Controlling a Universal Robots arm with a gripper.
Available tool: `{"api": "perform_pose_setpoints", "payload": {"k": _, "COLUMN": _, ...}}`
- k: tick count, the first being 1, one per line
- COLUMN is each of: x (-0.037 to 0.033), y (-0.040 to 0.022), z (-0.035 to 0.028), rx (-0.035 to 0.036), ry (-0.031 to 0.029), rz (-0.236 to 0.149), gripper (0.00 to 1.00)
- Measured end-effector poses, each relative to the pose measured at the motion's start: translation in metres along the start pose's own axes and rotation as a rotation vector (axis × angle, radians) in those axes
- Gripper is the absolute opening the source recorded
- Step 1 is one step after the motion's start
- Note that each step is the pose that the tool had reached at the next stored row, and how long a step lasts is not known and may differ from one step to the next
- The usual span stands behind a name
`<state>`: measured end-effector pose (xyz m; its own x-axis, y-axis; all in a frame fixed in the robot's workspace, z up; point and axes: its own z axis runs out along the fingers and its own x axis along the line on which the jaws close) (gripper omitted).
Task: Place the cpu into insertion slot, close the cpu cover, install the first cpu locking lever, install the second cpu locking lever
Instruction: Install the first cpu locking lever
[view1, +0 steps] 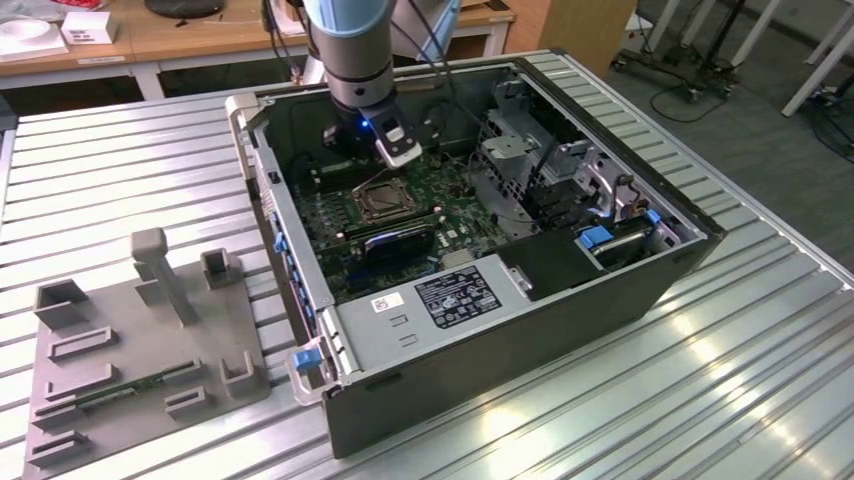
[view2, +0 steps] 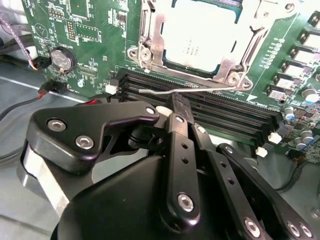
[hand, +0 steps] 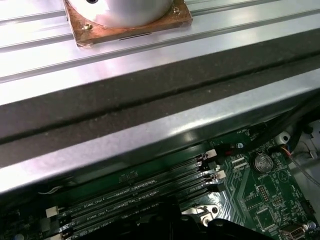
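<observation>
Cpu (view2: 200, 35) sits in the insertion slot (view1: 378, 200), cpu cover (view2: 152, 30) down over it. Gripper (view2: 174, 104) is pressed together, tips at the locking lever (view2: 205, 90) beside the memory slots (view2: 225, 117). I judge this the first lever step; it calls for pressing down and hooking.

The grey and pale-blue jointed robot arm (view1: 350, 40) hangs almost straight down in the exterior view. Its black wrist section (view1: 360, 100) carries a small blue light (view1: 363, 125). Below it, the black link-armed metal gripper (view1: 378, 168) points downward. In the second wrist view, its two black fingers (view2: 181, 150) are drawn together at the tips.
</observation>
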<state>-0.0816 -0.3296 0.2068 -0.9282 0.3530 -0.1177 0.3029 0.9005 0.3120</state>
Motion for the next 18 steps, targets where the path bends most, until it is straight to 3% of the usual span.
{"api": "perform_pose_setpoints", "payload": {"k": 6, "x": -0.0005, "y": -0.0018, "z": 0.0048, "rx": 0.0002, "ry": 0.0000, "rz": 0.000, "gripper": 0.11}}
{"api": "perform_pose_setpoints", "payload": {"k": 18, "x": -0.0019, "y": -0.0052, "z": 0.0042, "rx": 0.0000, "ry": 0.0000, "rz": 0.000, "gripper": 0.11}}
